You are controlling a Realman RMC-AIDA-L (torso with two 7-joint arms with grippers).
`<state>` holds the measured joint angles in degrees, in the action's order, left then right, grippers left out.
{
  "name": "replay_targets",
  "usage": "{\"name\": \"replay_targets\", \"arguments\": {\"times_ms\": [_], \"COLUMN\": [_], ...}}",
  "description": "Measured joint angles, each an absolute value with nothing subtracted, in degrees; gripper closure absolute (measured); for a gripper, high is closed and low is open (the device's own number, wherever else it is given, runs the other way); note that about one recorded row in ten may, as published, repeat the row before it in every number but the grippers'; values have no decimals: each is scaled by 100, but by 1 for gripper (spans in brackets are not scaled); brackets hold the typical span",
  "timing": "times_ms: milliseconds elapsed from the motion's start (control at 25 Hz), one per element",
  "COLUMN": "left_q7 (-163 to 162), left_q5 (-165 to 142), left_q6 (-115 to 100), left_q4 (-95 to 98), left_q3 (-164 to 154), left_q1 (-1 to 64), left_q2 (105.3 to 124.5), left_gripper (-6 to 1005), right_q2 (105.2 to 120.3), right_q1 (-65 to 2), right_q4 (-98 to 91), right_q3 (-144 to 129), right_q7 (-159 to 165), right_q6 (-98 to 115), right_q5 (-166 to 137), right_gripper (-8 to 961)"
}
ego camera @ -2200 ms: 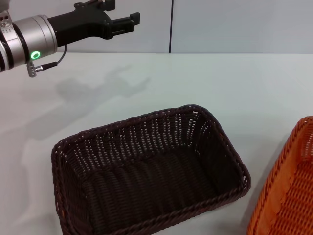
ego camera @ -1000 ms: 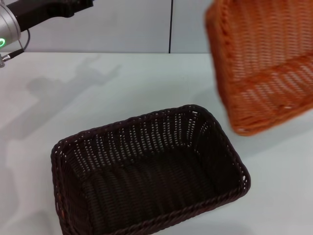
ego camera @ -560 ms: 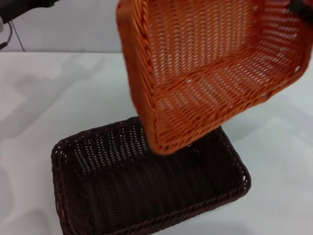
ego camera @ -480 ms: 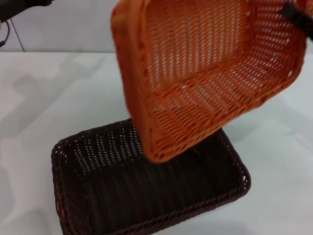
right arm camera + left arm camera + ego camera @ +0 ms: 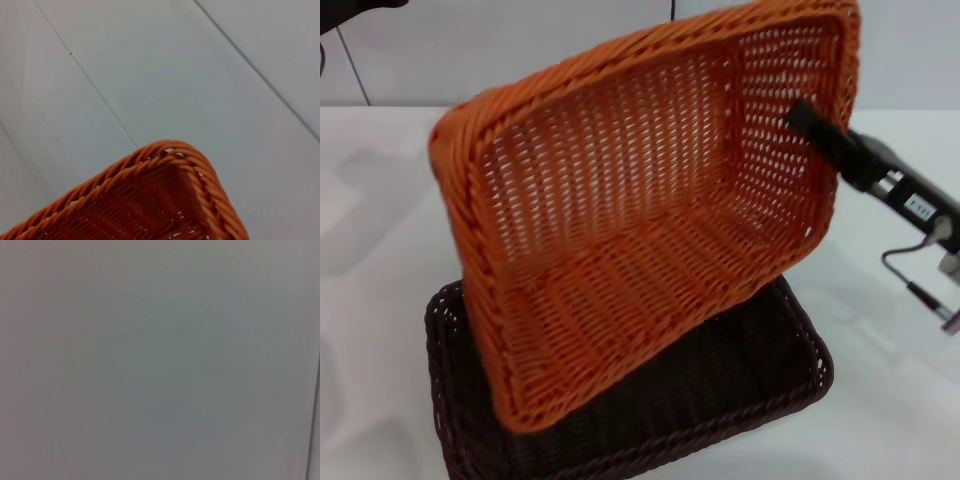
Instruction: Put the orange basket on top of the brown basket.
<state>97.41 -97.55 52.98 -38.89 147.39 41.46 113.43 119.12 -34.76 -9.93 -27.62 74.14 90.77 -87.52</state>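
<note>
Placement step: right gripper clenched on bright-orange woven wicker basket, tilted steeply over dark-brown woven wicker basket at 6 o'clock. Next: level, then lower. Left gripper unseen.

Black right gripper with small label, thin grey cable

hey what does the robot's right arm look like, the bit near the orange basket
The right gripper has a black finger at its tip, joined to a dark body carrying a small white label. A thin grey cable with a plug loops beside it. The left arm is only a dark sliver at the head view's upper-left corner.
</note>
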Motion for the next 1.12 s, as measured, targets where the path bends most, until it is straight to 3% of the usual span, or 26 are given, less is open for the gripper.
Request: {"name": "replay_targets", "arguments": {"times_ms": [400, 1120], "left_q7": [9738, 9743], "left_q5": [-9779, -9809], "left_q6": [4944, 4640], "left_q4": [-3652, -3512], "left_q3": [14674, 14610], "left_q1": [4309, 4427], "left_q2": [11244, 11232], "left_gripper": [169, 169], "right_q2": [11937, 11884], "right_q1": [-3118, -2730], "right_q4": [372, 425], "right_q3": [-2557, -2625], "right_q7": [6545, 6832], "right_q6": [9375, 9285], "right_q5": [-8564, -9148], "right_gripper": [797, 748]}}
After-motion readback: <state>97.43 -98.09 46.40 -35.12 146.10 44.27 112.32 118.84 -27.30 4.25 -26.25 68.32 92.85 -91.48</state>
